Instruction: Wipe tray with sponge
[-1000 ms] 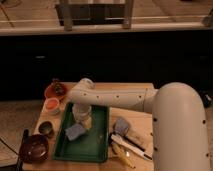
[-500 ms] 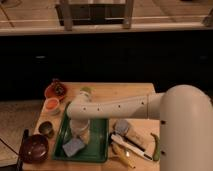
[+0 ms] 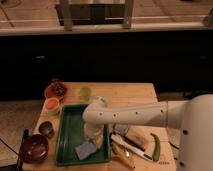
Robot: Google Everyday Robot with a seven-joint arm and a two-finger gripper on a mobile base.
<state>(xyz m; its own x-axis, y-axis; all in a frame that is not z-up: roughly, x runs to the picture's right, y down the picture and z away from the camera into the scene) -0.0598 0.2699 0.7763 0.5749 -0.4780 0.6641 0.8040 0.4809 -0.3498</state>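
The flat, squarish blue-grey sponge [image 3: 85, 150] lay in the middle of the near side of the shallow, raised-rim dark green tray [image 3: 71, 127] on the wooden table [image 3: 125, 92]. The gripper [image 3: 93, 140] hung right at the sponge; its jaws were shut.
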